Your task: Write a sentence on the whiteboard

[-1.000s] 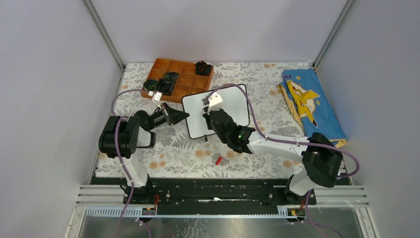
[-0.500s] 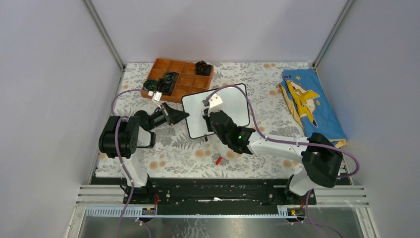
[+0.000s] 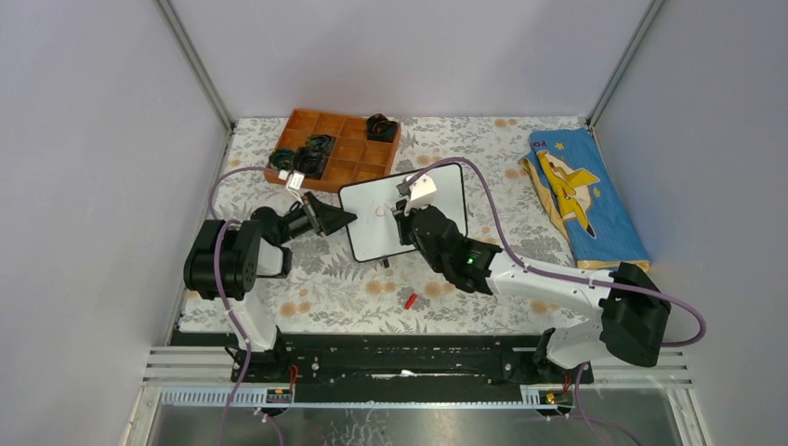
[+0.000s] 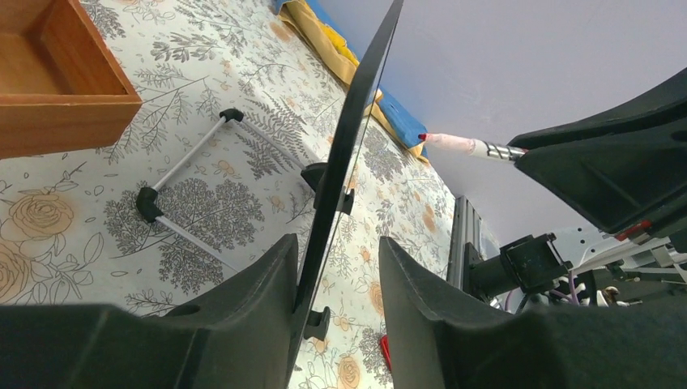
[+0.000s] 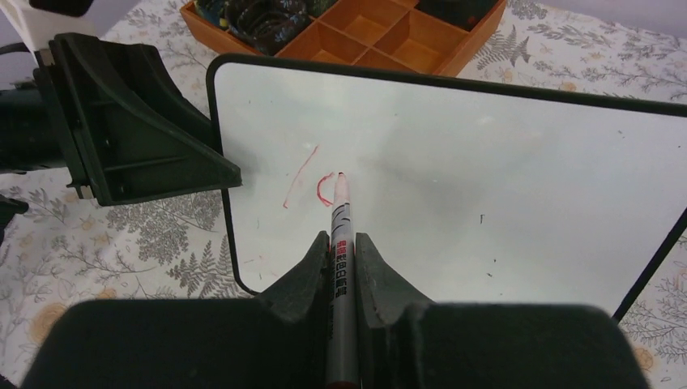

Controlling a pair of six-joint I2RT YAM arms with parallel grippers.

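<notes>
From where I stand, the only writing on the whiteboard [image 5: 502,146] is a pair of red marks [image 5: 312,186]: one slanted stroke and, just right of it, a small open curve like a "c". They spell no word. The marker [image 5: 341,243], its tip at the curve, carries a red band of small print, too fine to read. The blue cloth [image 3: 590,200] shows a yellow picture and stars. Dark marks at its far corner are too small to make out.
</notes>
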